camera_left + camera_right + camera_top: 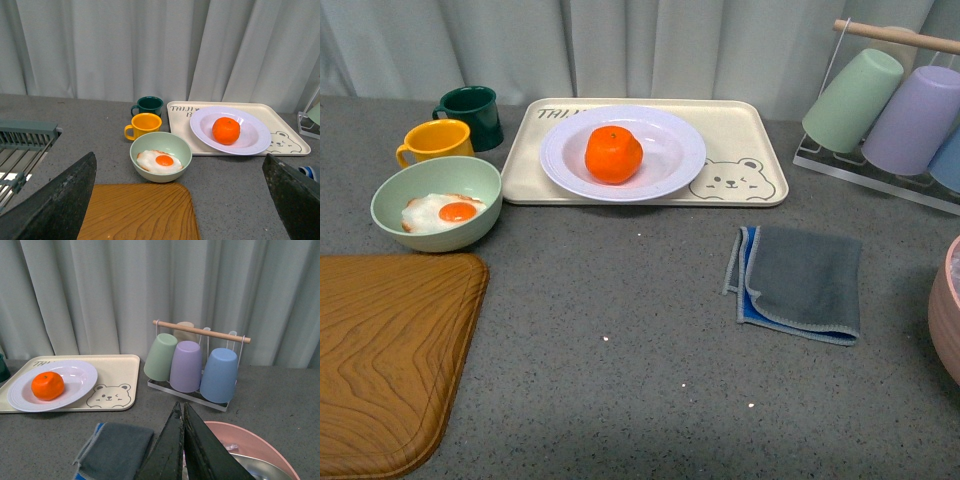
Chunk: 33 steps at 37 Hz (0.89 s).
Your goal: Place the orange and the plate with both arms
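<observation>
Sitting in the middle of the plate point(623, 153) you've got the orange point(613, 155), and the plate rests on the beige bear tray point(740, 165) at the back of the grey table point(620, 320). To the tray's left: green mug point(472, 113), yellow mug point(435, 141), pale green bowl point(437, 203) w/ a fried egg point(442, 212). Wooden board point(385, 355) near-left, grey cloth point(800, 280) to the right, cup rack point(195, 362) behind it. Left gripper point(180, 210) is spread wide w/ nothing between its fingers; right gripper point(183, 440) has its fingers pressed together, empty, above a pink bowl point(255, 445). Neither arm shows in your front view
</observation>
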Available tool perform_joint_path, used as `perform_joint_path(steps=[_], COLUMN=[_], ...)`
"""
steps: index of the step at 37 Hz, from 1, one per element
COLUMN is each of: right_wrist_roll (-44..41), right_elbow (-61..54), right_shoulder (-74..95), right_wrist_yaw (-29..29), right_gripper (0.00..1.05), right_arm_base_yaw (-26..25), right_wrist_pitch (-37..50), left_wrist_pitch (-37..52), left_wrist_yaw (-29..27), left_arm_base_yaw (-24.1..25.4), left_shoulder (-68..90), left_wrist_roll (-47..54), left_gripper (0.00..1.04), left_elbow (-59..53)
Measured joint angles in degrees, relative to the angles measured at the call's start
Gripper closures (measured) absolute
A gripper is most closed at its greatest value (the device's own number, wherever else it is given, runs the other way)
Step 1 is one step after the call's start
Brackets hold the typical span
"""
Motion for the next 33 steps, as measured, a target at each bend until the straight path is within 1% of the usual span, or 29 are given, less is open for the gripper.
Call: perform_joint_path(steps=[5, 22, 23, 25, 26, 32, 33], right_wrist_roll=[0.0, 0.0, 0.0, -0.02, -0.02, -0.02, -0.11], right_elbow=[0.0, 0.0, 0.07, 0.04, 0.04, 0.04, 0.04], right_shoulder=[-3.08, -9.6, -11.39, -16.61, -18.05, -19.3, -19.3], right_wrist_yaw=[-0.02, -0.02, -0.04, -0.17, -0.15, -0.17, -0.17], right_gripper=[1.04, 1.04, 1.04, 1.04, 1.04, 1.04, 1.02], right_arm_base_yaw=[0.0, 0.0, 0.0, 0.0, 0.0, 0.0, 0.0], right_wrist_pitch=[-3.04, -9.53, -11.52, -18.6, -19.3, -19.58, -19.58], left_wrist_pitch=[0.0, 0.0, 0.0, 0.0, 0.0, 0.0, 0.0], left_wrist_yaw=[0.0, 0.0, 0.0, 0.0, -0.02, 0.0, 0.0], left_arm_base_yaw=[0.0, 0.0, 0.0, 0.0, 0.0, 0.0, 0.0], left_shoulder=[0.0, 0.0, 0.0, 0.0, 0.0, 0.0, 0.0], left_wrist_roll=[0.0, 0.0, 0.02, 0.0, 0.0, 0.0, 0.0], left_gripper=[0.07, 0.07, 0.07, 0.07, 0.07, 0.07, 0.07], left_elbow=[0.0, 0.0, 0.0, 0.0, 0.0, 0.0, 0.0])
